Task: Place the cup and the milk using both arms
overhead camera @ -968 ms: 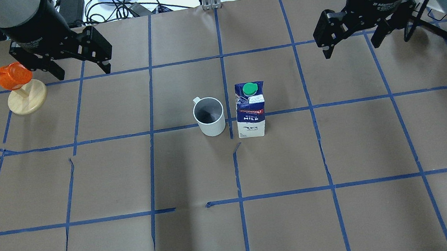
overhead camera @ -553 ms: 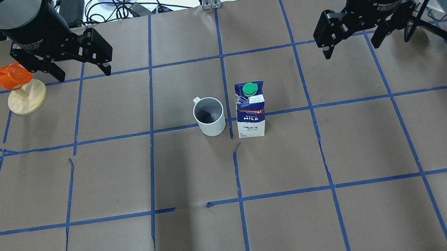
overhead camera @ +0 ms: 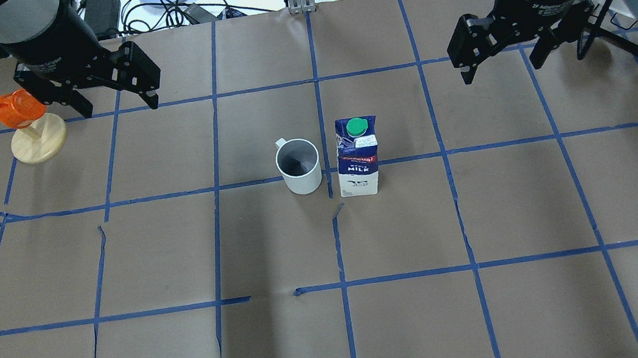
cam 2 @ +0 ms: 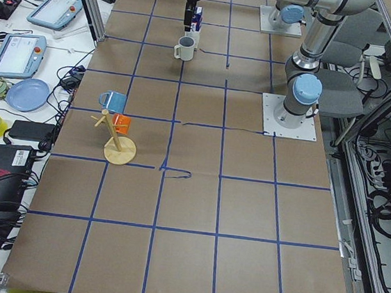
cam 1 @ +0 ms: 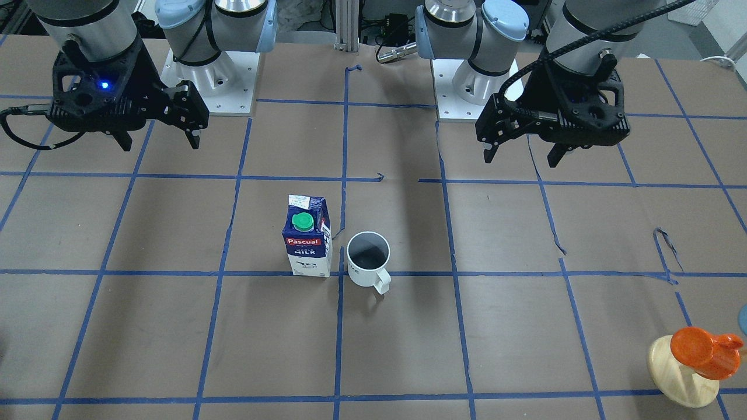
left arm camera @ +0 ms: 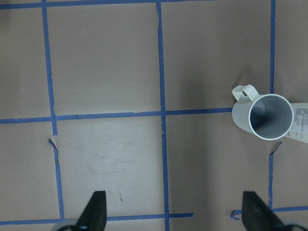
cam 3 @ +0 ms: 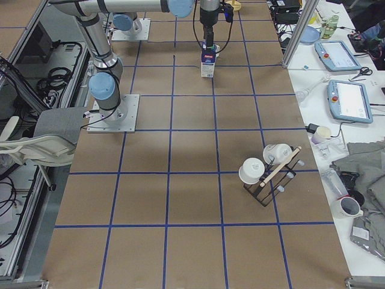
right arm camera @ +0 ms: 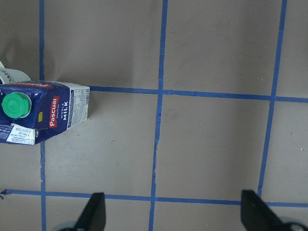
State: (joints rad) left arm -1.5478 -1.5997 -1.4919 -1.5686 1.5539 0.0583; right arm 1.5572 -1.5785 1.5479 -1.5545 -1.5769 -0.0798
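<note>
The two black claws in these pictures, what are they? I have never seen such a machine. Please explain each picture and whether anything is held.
They are a robot's two hands. The left claw and the right claw are both open and hold nothing. One picture looks down from behind the robot; one faces it, so sides swap there. Two look along the table from its ends. Two come from cameras on the wrists, looking straight down; the dark tips at their lower edge are claw fingers. On the table a cup and a milk carton stand side by side, not touching. Near the left claw an orange cup sits on a wooden stand.
</note>
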